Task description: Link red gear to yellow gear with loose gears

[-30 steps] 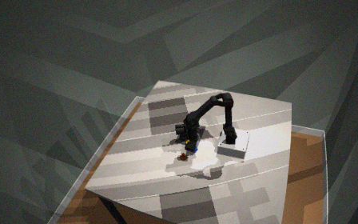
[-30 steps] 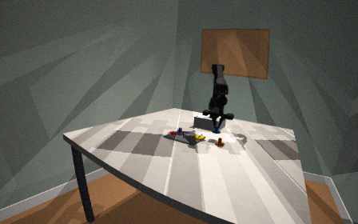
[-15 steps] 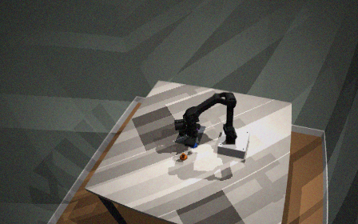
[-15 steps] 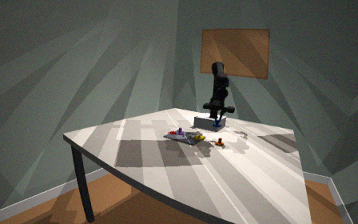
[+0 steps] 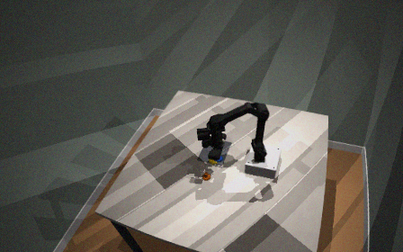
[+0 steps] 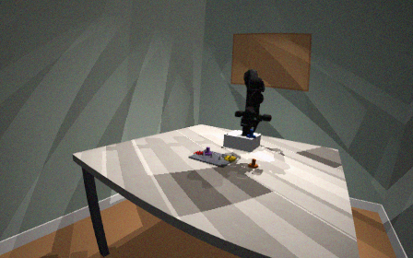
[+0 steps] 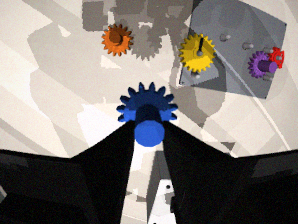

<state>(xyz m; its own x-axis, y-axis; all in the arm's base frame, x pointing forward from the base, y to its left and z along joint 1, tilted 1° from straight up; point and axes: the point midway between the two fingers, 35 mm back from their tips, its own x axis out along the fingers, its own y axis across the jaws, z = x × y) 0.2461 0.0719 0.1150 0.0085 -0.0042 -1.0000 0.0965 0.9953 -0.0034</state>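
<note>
- The end effector (image 5: pixel 215 156) (image 6: pixel 250 133) (image 7: pixel 148 125) is closed down to a narrow gap, its fingers gripping the knob of the blue gear (image 5: pixel 220 158) (image 6: pixel 251 134) (image 7: pixel 149 102), teeth away from the palm.
- In the top view, the grey board (image 5: pixel 206 154) (image 6: pixel 208 159) (image 7: pixel 234 67) lies between the left and right edges of the counter (image 5: pixel 158 202) (image 6: pixel 300 198) (image 7: pixel 50 100).
- The yellow gear (image 6: pixel 230 158) (image 7: pixel 191 57) and red gear (image 6: pixel 198 153) (image 7: pixel 278 58) sit on it; the purple gear (image 6: pixel 207 151) (image 7: pixel 256 65) stands beside the red one.
- Bare pegs show between yellow and purple.
- The orange gear (image 5: pixel 206 176) (image 6: pixel 253 164) (image 7: pixel 118 41) stands off the board, nearer the counter's lower edge in the top view.
</note>
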